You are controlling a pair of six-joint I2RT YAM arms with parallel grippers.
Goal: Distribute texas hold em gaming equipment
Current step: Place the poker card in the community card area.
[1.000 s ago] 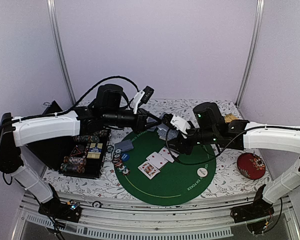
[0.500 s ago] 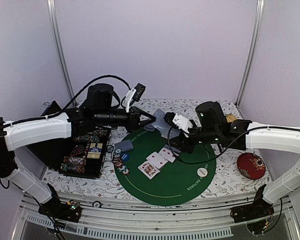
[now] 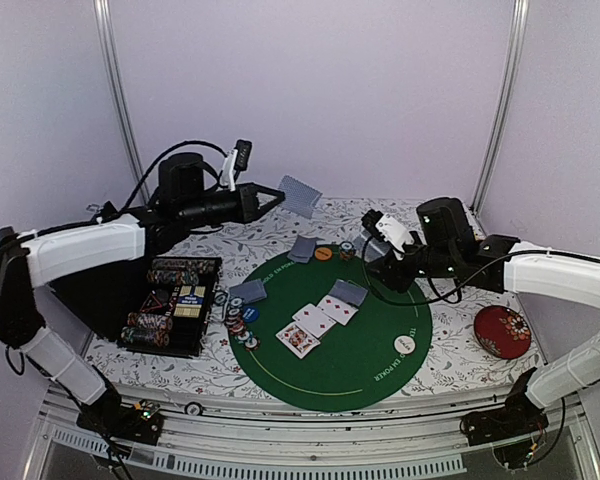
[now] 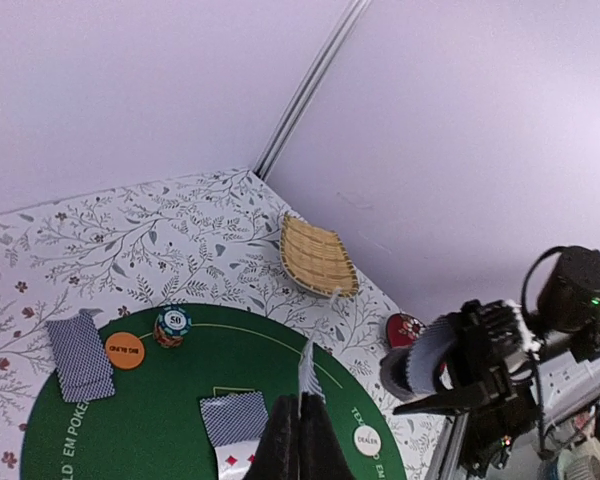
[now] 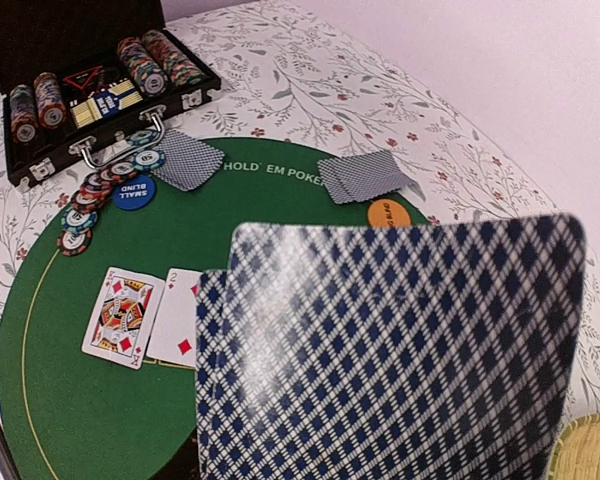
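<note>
Pinches a single playing card [image 3: 300, 196] by its near edge in the left hand [image 3: 278, 193], pressed fully together, raised in the air over the far left of the bench [image 3: 185, 372] and well above the green felt mat [image 3: 330, 385]. Clamps the rest of the deck [image 5: 400, 350] in the right hand [image 3: 373, 262], part-way closed around the stack, near the mat's far right edge. Shows, already laid out on the felt, face-down cards [image 3: 302, 248] at three spots, a row of face-up cards [image 3: 315, 325], an orange button [image 3: 323, 254] just beside a short chip stack [image 3: 347, 250], a white dealer button [image 3: 405, 344], and a blue small-blind button [image 3: 250, 313] among loose chips [image 3: 235, 322] near the open chip case [image 3: 170, 305]. Likely handling of the card: almost weightless, thin, springy and slick, so apt to bow, flutter or slip from a shallow pinch. Best taken at a short edge with flat pad contact, and let go low and level over the felt. Likely handling of the chips: denser and rigid, best gripped across the rim.
</note>
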